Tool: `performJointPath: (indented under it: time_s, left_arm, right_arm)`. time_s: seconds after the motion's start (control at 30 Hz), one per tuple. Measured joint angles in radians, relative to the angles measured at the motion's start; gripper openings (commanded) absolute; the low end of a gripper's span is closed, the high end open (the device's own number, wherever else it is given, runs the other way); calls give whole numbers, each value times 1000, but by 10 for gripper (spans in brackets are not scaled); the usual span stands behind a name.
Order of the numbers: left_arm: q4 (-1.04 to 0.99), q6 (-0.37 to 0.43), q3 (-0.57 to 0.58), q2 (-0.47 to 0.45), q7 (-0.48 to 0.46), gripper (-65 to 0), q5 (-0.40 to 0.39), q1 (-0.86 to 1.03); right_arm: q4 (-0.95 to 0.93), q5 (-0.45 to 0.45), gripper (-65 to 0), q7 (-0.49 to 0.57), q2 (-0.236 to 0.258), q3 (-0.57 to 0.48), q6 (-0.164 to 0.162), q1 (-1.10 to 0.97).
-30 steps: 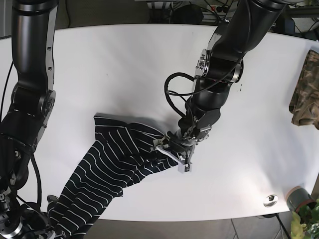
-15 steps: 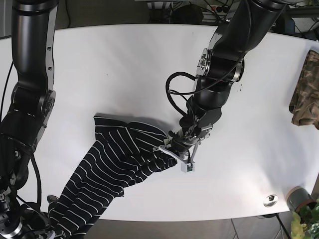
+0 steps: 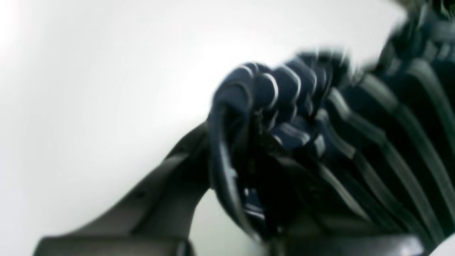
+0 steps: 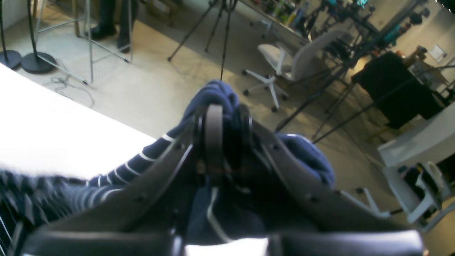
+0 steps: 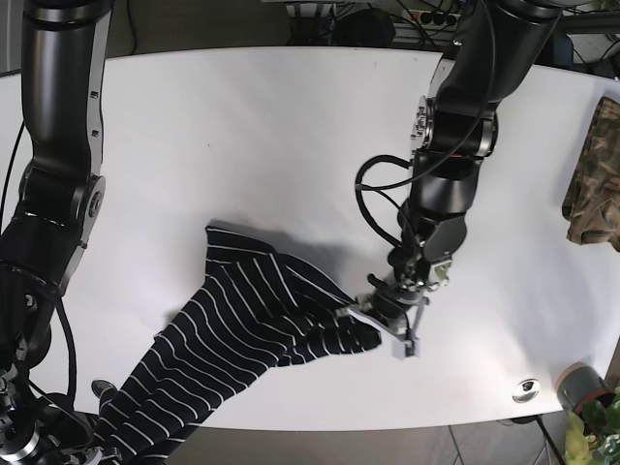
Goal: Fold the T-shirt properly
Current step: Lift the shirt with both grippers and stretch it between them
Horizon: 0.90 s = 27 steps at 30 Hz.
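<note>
Fabric dominates what we see: the T-shirt (image 5: 242, 329) is soft navy knit with thin white stripes, stretched in a long diagonal band across the white table (image 5: 242, 145), its lower end spilling over the table's near edge. Our left gripper (image 5: 383, 325), hard grey plastic with pale finger tips, is clamped on a bunched corner at the shirt's far right end; in the left wrist view the cloth is crumpled into rounded ridges against a dark finger (image 3: 167, 185), though that view is blurred. Our right gripper (image 4: 222, 133) is clenched on another wad of the same knit beyond the table's near edge, with folds bulging over and beside its matte black fingers. A square shirt corner lies flat toward the table's middle. Mottled camouflage cloth (image 5: 593, 179) sits heaped at the table's right edge, and a small metal disc (image 5: 526, 389) rests near the table's near right edge.
</note>
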Motion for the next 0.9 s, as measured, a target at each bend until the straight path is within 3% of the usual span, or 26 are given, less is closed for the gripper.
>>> performJointPath:
  time_s: [0.17,0.27,0.4,0.77,0.9]
  left_arm:
    - [158,12,-98,-88,95,-650,0,32]
    - [229,11,-142,-124,164,-650,5,41]
    - [332,8,-186,-161,205,-650,4,34]
    - [527,2,-257,-260,338,-650,3,-25]
    - [554,-7,-360,-282,365,-650,-46,-90]
  right_arm:
    - [-58,-8,-628,13,10,0,0,13]
    - [-100,-11,-628,84,21,-2,0,26]
    - [-176,-69,-628,140,22,-6,-22,62]
    - [-343,-72,-628,214,26,-7,-18,204]
    - [-344,-80,-628,206,7,-6,-21,201]
